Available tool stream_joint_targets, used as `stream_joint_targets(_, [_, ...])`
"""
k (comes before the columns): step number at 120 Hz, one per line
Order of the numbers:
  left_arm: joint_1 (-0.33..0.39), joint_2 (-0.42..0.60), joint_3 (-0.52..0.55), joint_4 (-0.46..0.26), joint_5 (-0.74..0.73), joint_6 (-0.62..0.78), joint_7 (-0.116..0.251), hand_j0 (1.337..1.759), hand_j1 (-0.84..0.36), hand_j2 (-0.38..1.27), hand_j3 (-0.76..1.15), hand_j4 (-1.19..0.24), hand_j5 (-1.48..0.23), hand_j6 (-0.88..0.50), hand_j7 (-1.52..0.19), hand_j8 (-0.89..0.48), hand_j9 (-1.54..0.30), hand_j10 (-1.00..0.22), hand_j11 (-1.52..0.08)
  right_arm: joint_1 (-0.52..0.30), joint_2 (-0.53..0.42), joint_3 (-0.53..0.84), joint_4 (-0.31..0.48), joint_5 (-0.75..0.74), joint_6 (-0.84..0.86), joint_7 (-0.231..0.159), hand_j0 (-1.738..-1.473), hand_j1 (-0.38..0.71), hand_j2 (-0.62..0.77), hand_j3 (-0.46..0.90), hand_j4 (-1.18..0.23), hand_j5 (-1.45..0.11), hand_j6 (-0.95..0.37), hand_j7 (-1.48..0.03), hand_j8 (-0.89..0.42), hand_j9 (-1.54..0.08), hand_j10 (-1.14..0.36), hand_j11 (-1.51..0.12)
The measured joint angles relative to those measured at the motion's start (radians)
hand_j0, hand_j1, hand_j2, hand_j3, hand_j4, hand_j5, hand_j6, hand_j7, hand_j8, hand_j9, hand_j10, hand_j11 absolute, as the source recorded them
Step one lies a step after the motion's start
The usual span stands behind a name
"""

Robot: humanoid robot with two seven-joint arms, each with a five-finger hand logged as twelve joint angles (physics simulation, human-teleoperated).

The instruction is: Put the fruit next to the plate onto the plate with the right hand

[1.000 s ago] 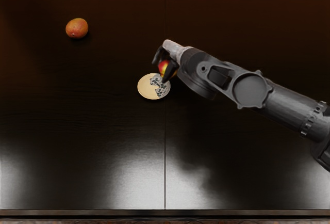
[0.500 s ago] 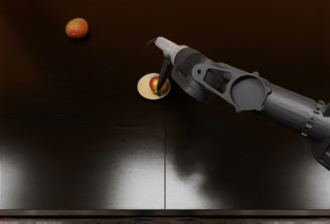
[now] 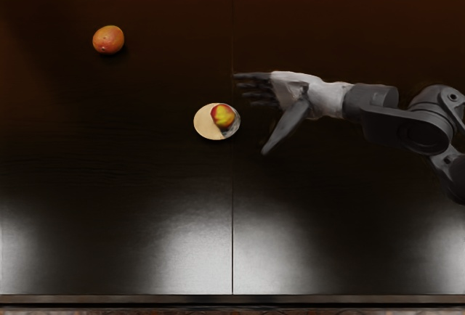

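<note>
Currently grey-white right hand (image 3: 287, 96) hovers centre-right, fingers spread, holding nothing, just right of small round tan plate (image 3: 203, 125) with red-yellow fruit (image 3: 223, 115) sitting on it; round orange fruit (image 3: 108, 39) upper left on dark glossy table (image 3: 116, 199).

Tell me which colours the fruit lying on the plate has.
The fruit on the plate is red and yellow; the head view shows it.

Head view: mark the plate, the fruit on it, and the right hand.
plate (image 3: 203, 125), head view, bare left rim.
fruit (image 3: 223, 115), head view, its red-yellow middle.
right hand (image 3: 282, 95), head view, middle of the palm.
</note>
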Motion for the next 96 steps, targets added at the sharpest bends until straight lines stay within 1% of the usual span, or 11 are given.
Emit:
stream_joint_targets(7, [0.0, 0.0, 0.0, 0.0, 0.0, 0.0, 0.0, 1.658, 0.34, 0.0, 0.0, -0.01, -0.01, -0.01, -0.01, -0.01, -0.01, -0.01, -0.01, -0.08, -0.064, 0.052, 0.004, 0.035, 0.07, 0.094, -1.658, -0.31, 0.0, 0.0, -0.04, -0.05, -0.04, -0.05, -0.04, -0.05, -0.04, -0.05])
stream_joint_targets(19, [0.0, 0.0, -0.001, -0.001, 0.0, -0.001, 0.0, 1.658, 0.34, 0.0, 0.0, -0.01, -0.01, -0.01, -0.01, -0.01, -0.01, -0.01, -0.01, -0.188, -0.184, 0.127, 0.007, 0.112, 0.128, 0.225, -1.658, -0.31, 0.0, 0.0, -0.04, -0.05, -0.04, -0.05, -0.04, -0.05, -0.04, -0.05])
stream_joint_targets(25, [0.001, 0.0, -0.001, 0.0, -0.001, -0.001, 0.0, 1.658, 0.34, 0.0, 0.0, -0.01, -0.01, -0.01, -0.01, -0.01, -0.01, -0.01, -0.01, -0.242, -0.224, 0.179, 0.006, 0.139, 0.142, 0.269, -1.658, -0.31, 0.0, 0.0, -0.04, -0.05, -0.04, -0.05, -0.03, -0.05, -0.04, -0.05])
stream_joint_targets(31, [0.002, 0.0, 0.0, 0.0, -0.001, -0.001, 0.0, 1.658, 0.34, 0.0, 0.0, -0.01, -0.01, -0.01, -0.01, -0.01, -0.01, -0.01, -0.01, -0.295, -0.249, 0.241, 0.001, 0.156, 0.15, 0.296, -1.658, -0.31, 0.0, 0.0, -0.03, -0.04, -0.03, -0.04, -0.03, -0.04, -0.03, -0.04])
stream_joint_targets(37, [0.002, 0.0, 0.0, 0.0, -0.001, -0.001, 0.0, 1.658, 0.34, 0.0, 0.0, -0.01, -0.01, -0.01, -0.01, -0.01, -0.01, -0.01, -0.01, -0.352, -0.264, 0.313, -0.005, 0.166, 0.155, 0.313, -1.658, -0.31, 0.0, 0.0, -0.03, -0.04, -0.03, -0.04, -0.03, -0.04, -0.03, -0.04])
stream_joint_targets(45, [0.002, 0.0, 0.0, 0.0, -0.001, 0.0, 0.0, 1.658, 0.34, 0.0, 0.0, -0.01, -0.01, -0.01, -0.01, -0.01, -0.01, -0.01, -0.01, -0.423, -0.275, 0.412, -0.018, 0.178, 0.159, 0.325, -1.658, -0.31, 0.0, 0.0, -0.03, -0.04, -0.03, -0.04, -0.03, -0.04, -0.03, -0.04])
stream_joint_targets(54, [0.002, 0.0, 0.0, 0.0, -0.001, 0.0, 0.0, 1.658, 0.34, 0.0, 0.0, -0.01, -0.01, -0.01, -0.01, -0.01, -0.01, -0.01, -0.01, -0.473, -0.282, 0.479, -0.041, 0.195, 0.162, 0.333, -1.658, -0.31, 0.0, 0.0, -0.03, -0.04, -0.03, -0.04, -0.03, -0.04, -0.03, -0.04])
stream_joint_targets(71, [0.002, 0.0, 0.0, 0.0, -0.001, 0.0, 0.0, 1.658, 0.34, 0.0, 0.0, -0.01, -0.01, -0.01, -0.01, -0.01, -0.01, -0.01, -0.01, -0.515, -0.287, 0.536, -0.074, 0.21, 0.163, 0.338, -1.658, -0.31, 0.0, 0.0, -0.03, -0.04, -0.03, -0.04, -0.03, -0.04, -0.03, -0.04])
stream_joint_targets(96, [0.002, 0.0, 0.0, 0.0, -0.001, 0.0, 0.0, 1.658, 0.34, 0.0, 0.0, -0.01, -0.01, -0.01, -0.01, -0.01, -0.01, -0.01, -0.01, -0.558, -0.287, 0.596, -0.09, 0.22, 0.164, 0.339, -1.658, -0.31, 0.0, 0.0, -0.03, -0.04, -0.03, -0.04, -0.03, -0.04, -0.03, -0.04])
